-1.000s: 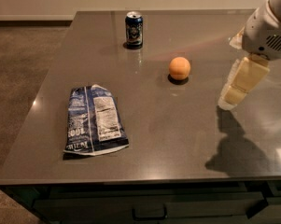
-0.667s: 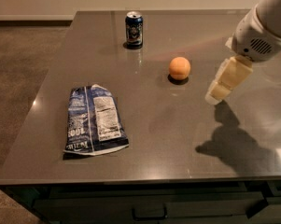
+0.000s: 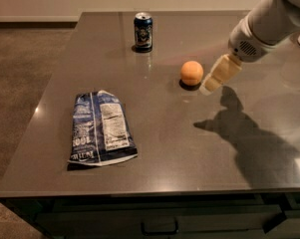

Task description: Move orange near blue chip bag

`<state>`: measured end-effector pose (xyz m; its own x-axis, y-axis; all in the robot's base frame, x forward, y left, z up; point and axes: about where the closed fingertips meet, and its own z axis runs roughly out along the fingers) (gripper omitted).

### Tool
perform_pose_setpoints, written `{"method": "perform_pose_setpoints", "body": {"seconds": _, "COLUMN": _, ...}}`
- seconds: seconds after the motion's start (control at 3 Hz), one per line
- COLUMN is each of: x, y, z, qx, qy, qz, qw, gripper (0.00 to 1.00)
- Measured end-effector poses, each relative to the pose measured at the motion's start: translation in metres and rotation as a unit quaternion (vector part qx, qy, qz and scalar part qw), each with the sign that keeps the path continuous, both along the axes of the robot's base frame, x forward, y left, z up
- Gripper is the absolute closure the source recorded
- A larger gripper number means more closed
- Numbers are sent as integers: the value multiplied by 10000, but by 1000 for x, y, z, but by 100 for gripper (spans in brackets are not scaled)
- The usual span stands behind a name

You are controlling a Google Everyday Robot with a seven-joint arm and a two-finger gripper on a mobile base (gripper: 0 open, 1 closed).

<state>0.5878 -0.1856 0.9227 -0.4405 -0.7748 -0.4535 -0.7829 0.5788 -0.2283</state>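
Observation:
The orange (image 3: pixel 192 72) sits on the dark grey table (image 3: pixel 159 133), right of centre. The blue chip bag (image 3: pixel 101 127) lies flat at the front left, its white nutrition panel facing up. My gripper (image 3: pixel 212 81) hangs from the white arm that reaches in from the upper right. Its cream tip is just to the right of the orange, very near it and well above the table. The bag is well apart from the orange, to its lower left.
A small dark blue drink can (image 3: pixel 143 31) stands upright at the back of the table, up and left of the orange. The table's left edge (image 3: pixel 45 98) drops to a brown carpet floor. Drawers run under the front edge (image 3: pixel 159 226).
My gripper has moved left and down toward the orange, from well to its right to just beside it. The orange, bag and can have not moved.

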Motion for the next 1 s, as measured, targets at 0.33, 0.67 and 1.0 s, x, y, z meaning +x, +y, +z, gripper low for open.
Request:
{"method": "perform_pose_setpoints", "body": {"seconds": 0.33, "x": 30, "y": 5, "z": -12, "qx": 151, "qy": -3, "qz": -185, "qw": 9997, "gripper": 0}}
{"method": "perform_pose_setpoints", "body": {"seconds": 0.67, "x": 51, "y": 9, "z": -24, "qx": 224, "qy": 55, "qz": -288, "qw": 9993, "gripper": 0}}
{"method": "perform_pose_setpoints", "body": {"seconds": 1.0, "x": 63, "y": 14, "z": -36, "qx": 320, "qy": 140, "qz": -333, "qw": 9988, "gripper": 0}}
